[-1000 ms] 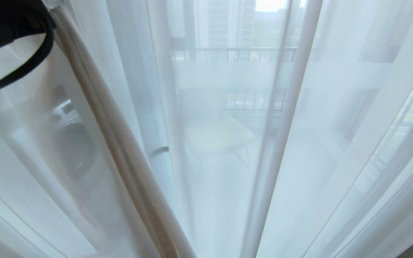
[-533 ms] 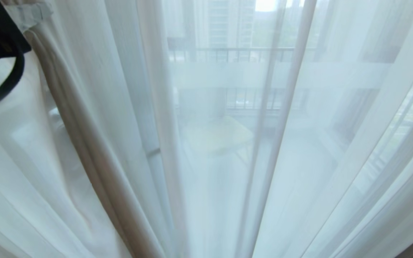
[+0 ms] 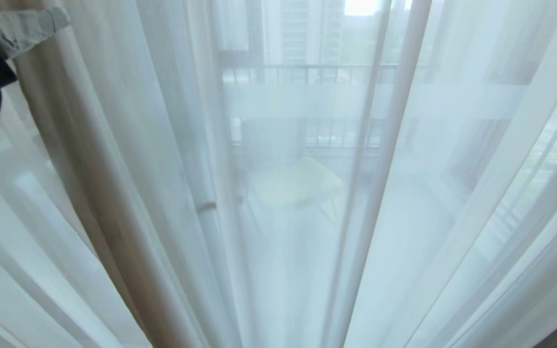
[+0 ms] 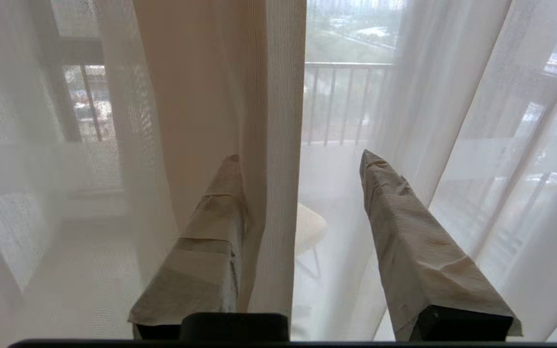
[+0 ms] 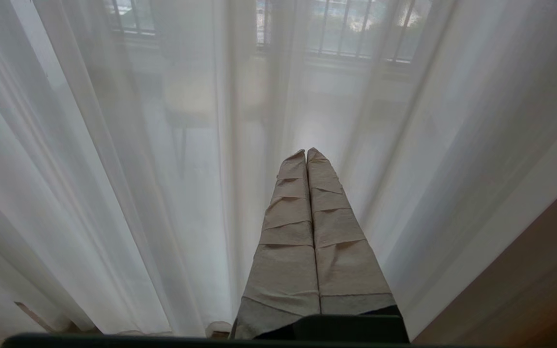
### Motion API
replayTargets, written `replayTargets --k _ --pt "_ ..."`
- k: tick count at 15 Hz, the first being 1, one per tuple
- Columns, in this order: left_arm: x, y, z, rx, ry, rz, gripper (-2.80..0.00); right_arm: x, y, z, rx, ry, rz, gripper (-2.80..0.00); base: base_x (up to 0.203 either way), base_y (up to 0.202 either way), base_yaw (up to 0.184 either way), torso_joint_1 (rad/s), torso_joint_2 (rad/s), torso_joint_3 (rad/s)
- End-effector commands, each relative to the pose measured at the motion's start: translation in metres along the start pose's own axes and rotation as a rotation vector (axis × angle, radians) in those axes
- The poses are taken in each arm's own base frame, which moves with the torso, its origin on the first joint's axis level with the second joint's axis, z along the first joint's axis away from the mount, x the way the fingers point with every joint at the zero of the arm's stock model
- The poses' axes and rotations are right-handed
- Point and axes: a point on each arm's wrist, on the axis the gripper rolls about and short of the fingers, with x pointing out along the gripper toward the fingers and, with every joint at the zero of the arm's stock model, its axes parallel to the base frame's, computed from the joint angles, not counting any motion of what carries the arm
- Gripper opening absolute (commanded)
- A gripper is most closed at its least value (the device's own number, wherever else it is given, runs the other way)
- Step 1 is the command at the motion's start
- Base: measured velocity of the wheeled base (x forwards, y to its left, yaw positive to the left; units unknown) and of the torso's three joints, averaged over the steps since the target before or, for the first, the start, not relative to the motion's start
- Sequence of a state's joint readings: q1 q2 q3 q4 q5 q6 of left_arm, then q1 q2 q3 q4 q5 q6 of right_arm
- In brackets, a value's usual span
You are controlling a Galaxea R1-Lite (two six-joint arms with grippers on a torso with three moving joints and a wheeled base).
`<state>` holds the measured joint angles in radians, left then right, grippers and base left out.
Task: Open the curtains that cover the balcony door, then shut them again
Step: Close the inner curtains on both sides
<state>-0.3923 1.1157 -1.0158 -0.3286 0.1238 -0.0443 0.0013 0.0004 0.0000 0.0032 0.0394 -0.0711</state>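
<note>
The left gripper (image 4: 298,169) is spread apart, with a fold of the white sheer curtains (image 3: 307,217) hanging loose between its taped fingers (image 4: 404,232) (not pinched). The right gripper (image 5: 306,153) is clenched tight, holding nothing, near the sheers.

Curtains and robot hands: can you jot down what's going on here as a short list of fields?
curtains: thin white sheers drawn across the glass, with one beige fold hanging at the left
left gripper: open, fingers wrapped in tape, the curtain edge hanging loose between them, lying against one finger
right gripper: shut, empty, pointing at the sheers
behind the sheers: a railing and a pale chair, seen dimly
</note>
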Motion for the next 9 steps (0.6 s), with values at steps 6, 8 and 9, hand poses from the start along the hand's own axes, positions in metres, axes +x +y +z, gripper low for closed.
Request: replayTargets --k 6,8,9 --pt "-0.049 0.007 0.002 -0.010 -0.041 0.010 0.00 0.000 0.000 0.000 -0.001 -0.001 0.001 -2.80 0.000 0.000 0.000 0.000 0.00 0.000" --pt "-0.067 0.009 0.001 -0.013 -0.063 0.012 0.00 0.000 0.000 0.000 -0.001 -0.001 0.001 -2.80 0.000 0.000 0.000 0.000 0.00 0.000" --pt "-0.074 0.010 0.000 -0.014 -0.071 0.017 0.00 0.000 0.000 0.000 -0.001 -0.001 0.001 -2.80 0.000 0.000 0.000 0.000 0.00 0.000"
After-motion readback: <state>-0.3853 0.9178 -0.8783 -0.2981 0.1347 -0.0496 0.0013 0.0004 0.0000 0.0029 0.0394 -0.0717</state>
